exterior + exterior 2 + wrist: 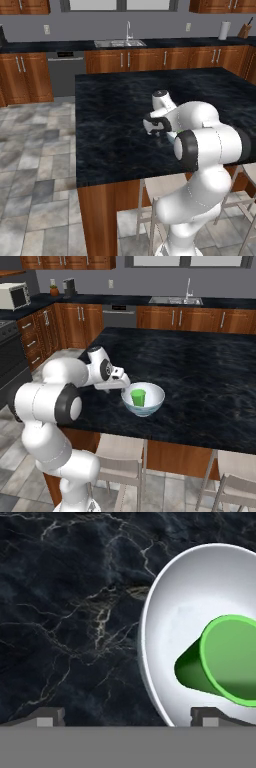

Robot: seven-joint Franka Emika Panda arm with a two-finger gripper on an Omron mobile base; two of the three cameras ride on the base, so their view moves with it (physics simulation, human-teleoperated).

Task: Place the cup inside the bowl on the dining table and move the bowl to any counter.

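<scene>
The green cup (pixel 138 397) stands upright inside the pale bowl (pixel 152 405), near the front edge of the dining table (pixel 200 371). My gripper (pixel 122 387) hovers open at the bowl's left rim, holding nothing. In the hand view the bowl's rim (pixel 148 617) runs between my fingertips (pixel 50 717). One tip is over the black tabletop (pixel 75 612) and the other over the bowl's inside, beside the cup (pixel 225 657). In the left base view my gripper (pixel 157 128) is over the table (pixel 115 110), and my arm hides most of the bowl.
The counter (pixel 125 301) with a sink (pixel 175 300) runs along the back wall, above wooden cabinets and a dishwasher (pixel 65 70). A microwave (pixel 14 296) stands at far left. Stools (pixel 120 453) are tucked under the table's near edge. Tiled floor (pixel 35 150) lies left of the island.
</scene>
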